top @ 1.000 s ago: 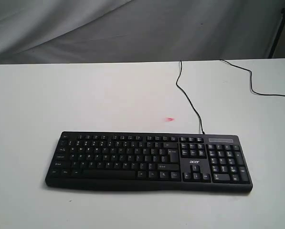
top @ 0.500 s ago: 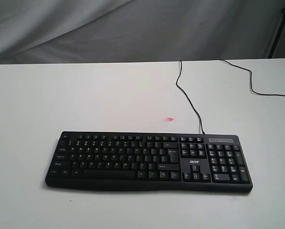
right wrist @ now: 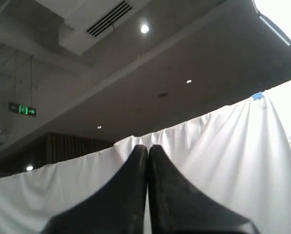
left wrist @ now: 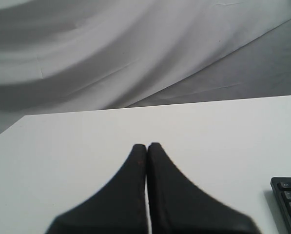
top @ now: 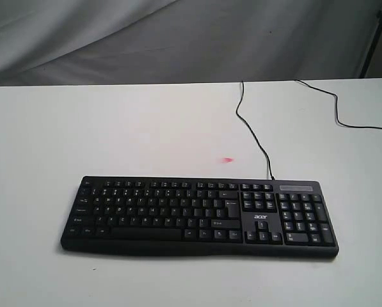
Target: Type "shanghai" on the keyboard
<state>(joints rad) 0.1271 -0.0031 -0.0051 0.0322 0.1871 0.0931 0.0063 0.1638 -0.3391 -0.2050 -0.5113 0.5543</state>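
The keyboard [top: 200,214] lies flat on the smooth white table [top: 114,128], off to one side of the left gripper [left wrist: 146,146] and apart from it. The left gripper's tapered black fingers are pressed together and hold nothing. The right gripper [right wrist: 147,147] is likewise closed and empty, aimed at a white curtain [right wrist: 233,161]. The keyboard is wide, matte black plastic with white legends, a number pad and a thin black cable [top: 251,134].

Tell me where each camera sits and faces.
Exterior view: off-arm, angled down at keyboard on table; no arm visible.
Left wrist view: left arm, facing level across table; shut left gripper shows.
Right wrist view: right arm, tilted up at ceiling; shut right gripper shows.
Shared: exterior and left wrist both show the keyboard.
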